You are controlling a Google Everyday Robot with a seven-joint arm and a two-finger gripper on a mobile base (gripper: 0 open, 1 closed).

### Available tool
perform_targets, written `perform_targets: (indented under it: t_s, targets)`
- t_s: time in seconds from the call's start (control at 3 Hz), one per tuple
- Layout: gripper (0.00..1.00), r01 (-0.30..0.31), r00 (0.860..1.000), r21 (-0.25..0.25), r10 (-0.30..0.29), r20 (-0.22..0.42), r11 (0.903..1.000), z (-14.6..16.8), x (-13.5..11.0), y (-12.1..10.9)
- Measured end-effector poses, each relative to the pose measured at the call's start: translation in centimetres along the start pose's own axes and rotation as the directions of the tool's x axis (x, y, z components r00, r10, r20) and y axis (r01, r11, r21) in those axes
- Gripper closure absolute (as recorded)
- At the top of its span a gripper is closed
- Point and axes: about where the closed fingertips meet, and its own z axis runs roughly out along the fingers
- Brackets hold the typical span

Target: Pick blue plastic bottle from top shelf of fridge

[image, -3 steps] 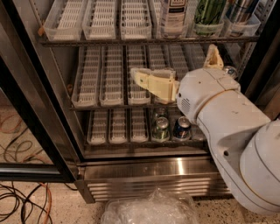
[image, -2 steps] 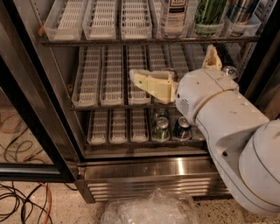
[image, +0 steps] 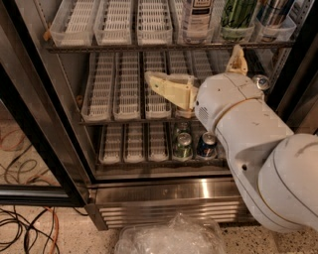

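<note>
The blue bottle [image: 198, 17] is seen on the top shelf [image: 124, 47] of the fridge [image: 164, 191], right of the middle, upright in a white slotted tray. Only its lower part is shown. On its pale label a dark panel with white lettering is seen at the upper edge, but the words cannot be read. Just right of it a green bottle [image: 238, 12] is placed, and further right a third container [image: 272, 12] with a dark and silver wrap; no brand can be read on them. The three trays [image: 115, 22] left of the blue bottle hold nothing.

The gripper [image: 193, 63] is held below the top shelf, in front of the middle shelf [image: 114, 119]. Its cream fingers [image: 171, 88] are spread wide and nothing is held between them; one is pointed to the left, the other up, towards the green bottle. The blue bottle is not touched. The front wire of the top shelf lies between the gripper and the bottle.

The right part of the two lower shelves is covered by the white arm [image: 258, 144]. On the lowest shelf a green can [image: 183, 146] and a blue can [image: 206, 145] are seen; their writing is not legible. Near the steel grille [image: 164, 214] a crumpled clear bag [image: 169, 239] lies on the floor [image: 69, 238], and cables [image: 20, 233] lie at the left, by the open door [image: 30, 124].
</note>
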Motion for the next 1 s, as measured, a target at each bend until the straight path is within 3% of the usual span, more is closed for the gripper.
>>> perform_targets:
  t_s: [1.0]
  targets:
    - [0.0,0.019,0.998,0.046,-0.022,0.051,0.9987,2.3,-0.7,-1.5]
